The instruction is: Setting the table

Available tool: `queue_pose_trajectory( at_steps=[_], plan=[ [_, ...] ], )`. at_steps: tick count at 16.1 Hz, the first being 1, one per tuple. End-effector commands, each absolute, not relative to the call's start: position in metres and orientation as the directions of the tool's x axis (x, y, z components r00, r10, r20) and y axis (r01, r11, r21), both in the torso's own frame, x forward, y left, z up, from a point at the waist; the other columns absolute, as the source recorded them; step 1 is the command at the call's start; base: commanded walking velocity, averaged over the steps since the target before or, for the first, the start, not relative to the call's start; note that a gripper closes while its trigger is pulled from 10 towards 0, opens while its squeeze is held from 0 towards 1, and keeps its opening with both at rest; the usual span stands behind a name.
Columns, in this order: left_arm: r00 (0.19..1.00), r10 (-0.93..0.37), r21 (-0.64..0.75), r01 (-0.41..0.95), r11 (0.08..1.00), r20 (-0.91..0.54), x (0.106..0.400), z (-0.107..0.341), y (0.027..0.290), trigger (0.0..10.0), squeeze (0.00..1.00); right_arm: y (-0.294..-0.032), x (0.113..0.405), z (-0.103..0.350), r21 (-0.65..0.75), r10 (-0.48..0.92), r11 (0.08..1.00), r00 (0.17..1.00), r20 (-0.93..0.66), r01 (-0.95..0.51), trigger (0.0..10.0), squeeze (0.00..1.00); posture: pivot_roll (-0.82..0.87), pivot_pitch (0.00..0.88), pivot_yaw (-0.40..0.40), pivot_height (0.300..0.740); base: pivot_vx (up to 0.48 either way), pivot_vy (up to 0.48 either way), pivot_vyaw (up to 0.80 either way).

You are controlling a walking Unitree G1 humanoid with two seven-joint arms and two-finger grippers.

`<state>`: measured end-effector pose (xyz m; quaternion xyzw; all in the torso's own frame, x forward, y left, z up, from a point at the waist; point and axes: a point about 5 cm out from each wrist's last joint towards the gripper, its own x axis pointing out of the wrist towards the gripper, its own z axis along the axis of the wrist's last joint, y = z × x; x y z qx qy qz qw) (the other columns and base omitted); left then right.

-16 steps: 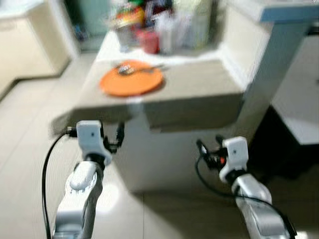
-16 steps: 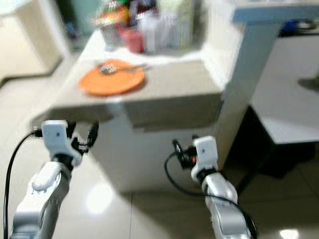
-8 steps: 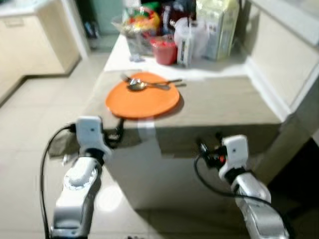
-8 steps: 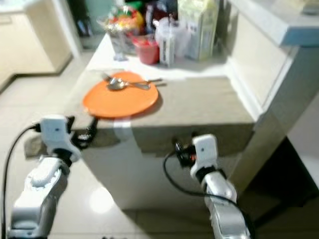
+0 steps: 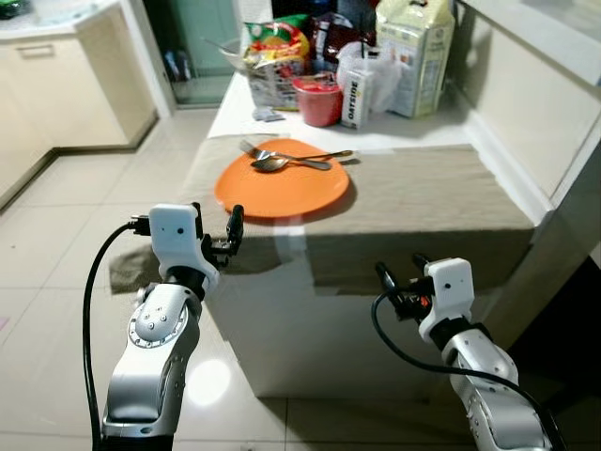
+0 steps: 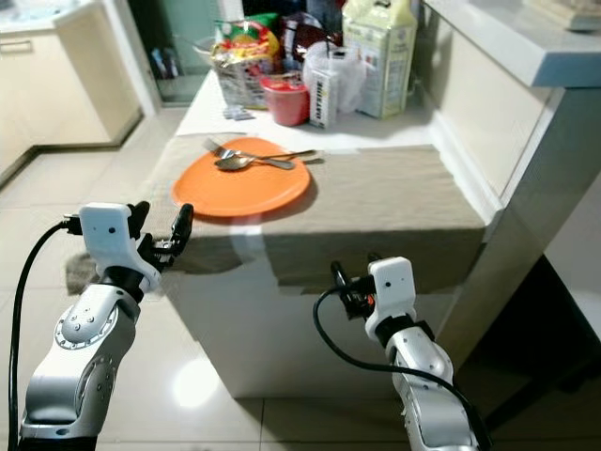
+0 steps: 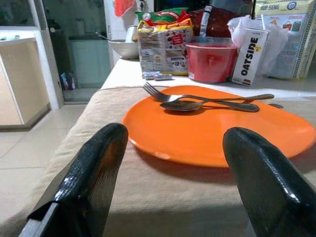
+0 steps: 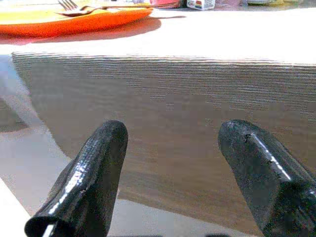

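Orange plate (image 5: 282,189) sits on beige cloth (image 5: 423,202) over the table, near the front-left corner. 1 fork (image 7: 158,92) and 1 spoon (image 7: 190,105) lie across the plate's far side. Behind: red cup (image 5: 319,101), Oatside carton (image 5: 359,95), snack bags (image 5: 277,58).

L gripper (image 5: 218,228) at table edge, just short of plate; fingers spread wide, holding nothing. R gripper (image 5: 399,284) lower, facing hanging cloth front; fingers apart, holding nothing.
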<state>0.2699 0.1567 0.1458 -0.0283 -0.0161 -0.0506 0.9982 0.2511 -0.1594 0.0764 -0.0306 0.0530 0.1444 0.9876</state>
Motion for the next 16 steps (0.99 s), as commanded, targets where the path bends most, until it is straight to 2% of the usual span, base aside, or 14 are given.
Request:
queue_pose_trajectory(
  at_steps=[1, 8, 12, 13, 14, 16],
  plan=[
    [0.997, -0.073, -0.055, 0.073, 0.996, 0.005, 0.272, 0.143, 0.161, 10.0, 0.0, -0.162, 0.25, 0.078, -0.049, 0.285, 0.955, 0.953, -0.105, -0.292, 10.0, 0.0, -0.18, 0.0, 0.101, 0.74, 0.0, 0.0, 0.0],
    [0.99, -0.12, -0.056, 0.124, 0.991, 0.078, 0.299, 0.179, 0.163, 10.0, 0.0, -0.154, 0.258, 0.101, -0.051, 0.346, 0.937, 0.938, -0.023, -0.347, 10.0, 0.0, -0.18, 0.0, 0.094, 0.74, 0.0, 0.0, 0.0],
    [0.968, -0.224, 0.008, 0.224, 0.974, 0.11, 0.334, 0.207, 0.155, 10.0, 0.0, -0.153, 0.258, 0.095, -0.045, 0.355, 0.933, 0.934, -0.041, -0.356, 10.0, 0.0, -0.18, 0.0, 0.086, 0.74, 0.0, 0.0, 0.0],
    [0.958, -0.27, -0.002, 0.271, 0.962, 0.093, 0.348, 0.216, 0.151, 10.0, 0.0, -0.153, 0.256, 0.095, -0.045, 0.355, 0.933, 0.934, -0.043, -0.357, 10.0, 0.0, -0.19, 0.0, 0.091, 0.74, 0.0, 0.0, 0.0],
    [0.958, -0.27, -0.002, 0.271, 0.962, 0.093, 0.348, 0.216, 0.151, 10.0, 0.0, -0.153, 0.256, 0.095, -0.045, 0.355, 0.933, 0.934, -0.043, -0.357, 10.0, 0.0, -0.19, 0.0, 0.091, 0.74, 0.0, 0.0, 0.0],
    [0.951, -0.293, -0.054, 0.3, 0.953, 0.102, 0.375, 0.236, 0.145, 10.0, 0.0, -0.157, 0.244, 0.094, -0.042, 0.335, 0.94, 0.94, -0.057, -0.338, 10.0, 0.0, -0.22, 0.0, 0.102, 0.74, 0.0, 0.0, 0.0]
  ],
)
